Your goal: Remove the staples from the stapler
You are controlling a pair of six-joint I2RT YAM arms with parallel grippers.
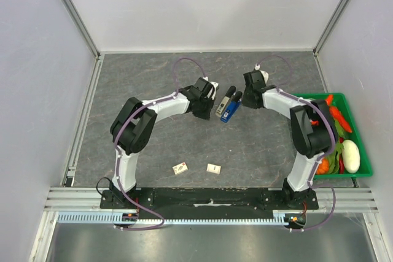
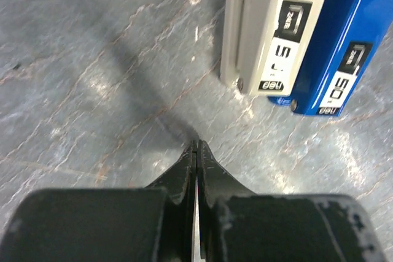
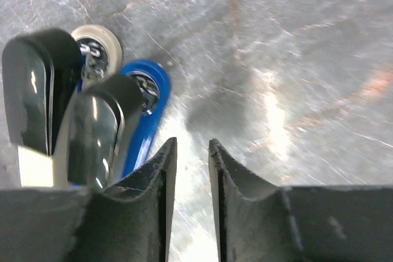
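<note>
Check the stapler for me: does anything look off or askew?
The grey stapler and the blue one lie side by side, neither of them opened out. Nothing looks spilled or broken, and no loose staples show.

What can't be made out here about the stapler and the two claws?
- Staples inside the stapler: top view too small; left wrist view cuts both staplers off at its top edge; right wrist view shows only the black ends.
- Left claw and right claw tips: hidden under the wrists in the top view.
- Print on the small cards: too small, top view.
- Green tray contents: partly behind the right arm, top view.
</note>
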